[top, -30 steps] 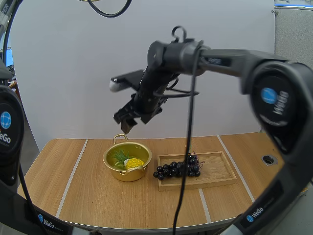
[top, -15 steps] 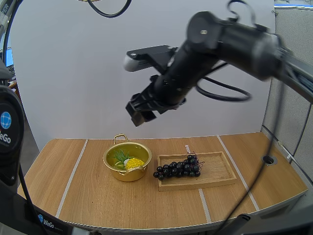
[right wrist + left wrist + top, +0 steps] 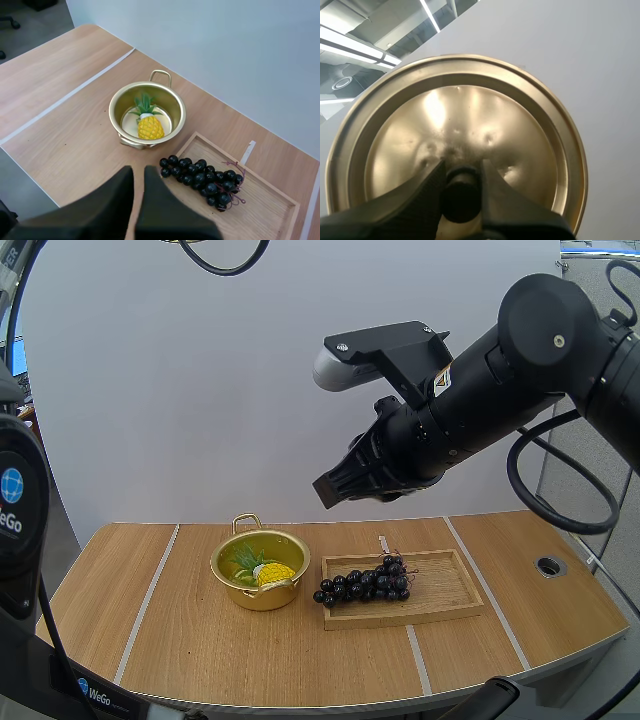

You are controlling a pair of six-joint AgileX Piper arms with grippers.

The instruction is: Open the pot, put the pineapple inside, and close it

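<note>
Looking at a shallow rectangular tray of pale wood (image 3: 445, 590), sitting flat on a light-brown wooden table (image 3: 180, 640) crossed by thin pale stripes (image 3: 150, 590). Resting in the tray's left end, a bunch of dark, near-black grapes (image 3: 365, 583), leftmost berries spilling over the rim, thin reddish twigs sticking out toward the tray's middle. Showing bare wood across the tray's right half. Sitting well off to the right, near the table's edge, a small round grey fitting (image 3: 548, 565).

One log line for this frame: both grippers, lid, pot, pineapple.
left gripper shut on lid | right gripper shut, empty, above table | pineapple in open pot | grapes on wooden tray
</note>
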